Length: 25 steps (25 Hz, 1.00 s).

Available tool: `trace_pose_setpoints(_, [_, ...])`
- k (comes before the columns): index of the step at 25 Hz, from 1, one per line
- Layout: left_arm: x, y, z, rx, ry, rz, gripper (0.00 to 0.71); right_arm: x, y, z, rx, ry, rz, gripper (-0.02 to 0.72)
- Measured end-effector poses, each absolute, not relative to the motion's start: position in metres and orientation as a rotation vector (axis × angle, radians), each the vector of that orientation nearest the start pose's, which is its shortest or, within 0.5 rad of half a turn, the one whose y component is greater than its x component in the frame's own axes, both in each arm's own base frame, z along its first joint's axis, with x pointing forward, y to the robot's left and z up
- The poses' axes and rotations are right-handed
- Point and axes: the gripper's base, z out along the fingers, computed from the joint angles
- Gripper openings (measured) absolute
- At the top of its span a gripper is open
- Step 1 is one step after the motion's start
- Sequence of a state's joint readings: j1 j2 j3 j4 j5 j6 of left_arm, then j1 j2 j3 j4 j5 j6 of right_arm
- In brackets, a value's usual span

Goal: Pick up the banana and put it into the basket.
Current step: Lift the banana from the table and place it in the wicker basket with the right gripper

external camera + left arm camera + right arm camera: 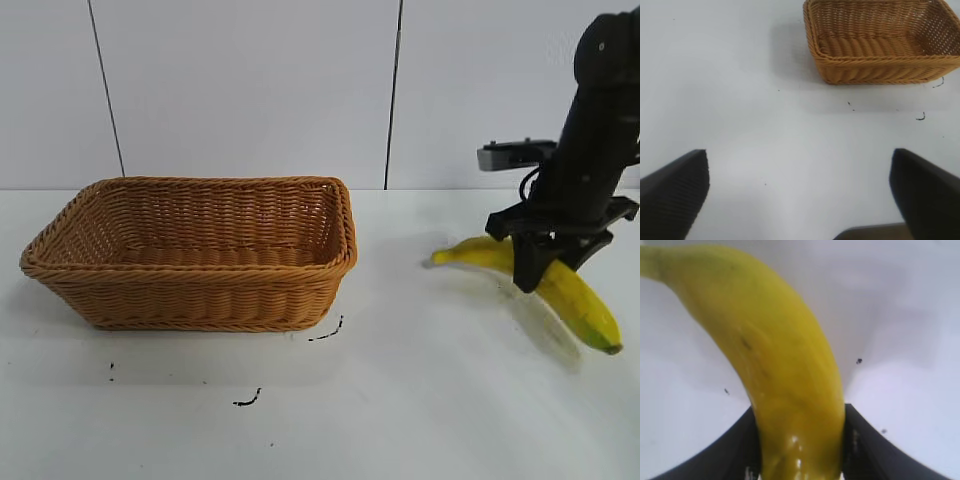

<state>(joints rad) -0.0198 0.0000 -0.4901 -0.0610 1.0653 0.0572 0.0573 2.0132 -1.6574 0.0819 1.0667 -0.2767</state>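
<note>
The yellow banana [580,300] is at the far right of the white table, with a shadow on the table beside it. My right gripper [540,262] comes down on its middle from above and is shut on it. In the right wrist view the banana [785,370] fills the space between the black fingers [740,450], which press on both of its sides. The tan woven basket [200,265] stands at the left with nothing in it, well apart from the banana. In the left wrist view the basket [880,60] lies far off, and my left gripper [800,195] is open over bare table.
Small black marks [325,333] dot the table in front of the basket. A white panelled wall [250,90] rises behind the table. Bare table [430,380] lies between the basket and the banana.
</note>
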Motion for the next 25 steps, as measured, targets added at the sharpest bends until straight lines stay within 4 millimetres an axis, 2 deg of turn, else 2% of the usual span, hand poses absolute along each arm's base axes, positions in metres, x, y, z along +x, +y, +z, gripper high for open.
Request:
trace_pose_setpoints(7, [-0.004, -0.005, 0.274, 0.082, 2.056, -0.05, 0.695, 0.432, 0.032, 0.264, -0.439, 2.803, 0.067, 0.318])
trace_pose_setpoints(15, [-0.004, -0.005, 0.274, 0.082, 2.056, -0.05, 0.695, 0.453, 0.037, 0.274, -0.445, 2.731, 0.059, 0.318])
trace_pose_setpoints(19, [-0.004, -0.005, 0.274, 0.082, 2.056, -0.051, 0.695, 0.468, 0.057, 0.273, -0.511, 2.705, 0.063, 0.318])
trace_pose_setpoints(25, [-0.004, -0.005, 0.274, 0.082, 2.056, -0.05, 0.695, 0.473, 0.113, 0.268, -0.667, 2.652, 0.082, 0.318])
